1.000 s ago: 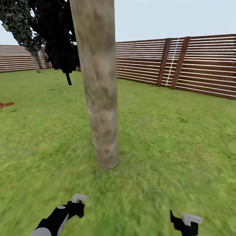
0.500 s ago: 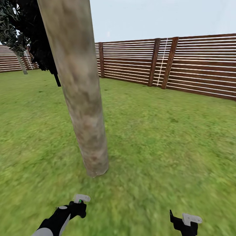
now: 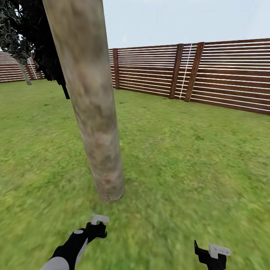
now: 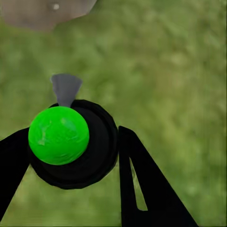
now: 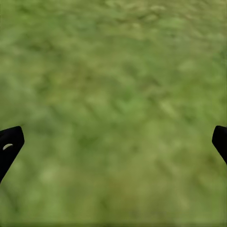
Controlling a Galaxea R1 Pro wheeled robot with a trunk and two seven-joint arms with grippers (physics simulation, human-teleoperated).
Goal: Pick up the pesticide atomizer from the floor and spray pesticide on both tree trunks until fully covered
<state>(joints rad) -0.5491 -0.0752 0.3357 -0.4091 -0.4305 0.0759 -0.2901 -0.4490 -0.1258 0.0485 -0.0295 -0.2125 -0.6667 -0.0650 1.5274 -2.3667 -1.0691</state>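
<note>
Your left gripper (image 4: 71, 156) is clamped on the pesticide atomizer (image 4: 73, 144), whose grey nozzle (image 4: 65, 88) points toward the base of the tree trunk (image 3: 93, 112) just ahead on the lawn (image 3: 187, 157). Your right gripper (image 5: 113, 146) hangs low over grass with its fingers spread wide.

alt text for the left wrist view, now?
The left tool is shut on the pesticide atomizer, a round black body with a bright green cap and a grey nozzle. Its nozzle points toward the base of the tree trunk at the frame's edge. Blurred green lawn lies behind everything.
</note>
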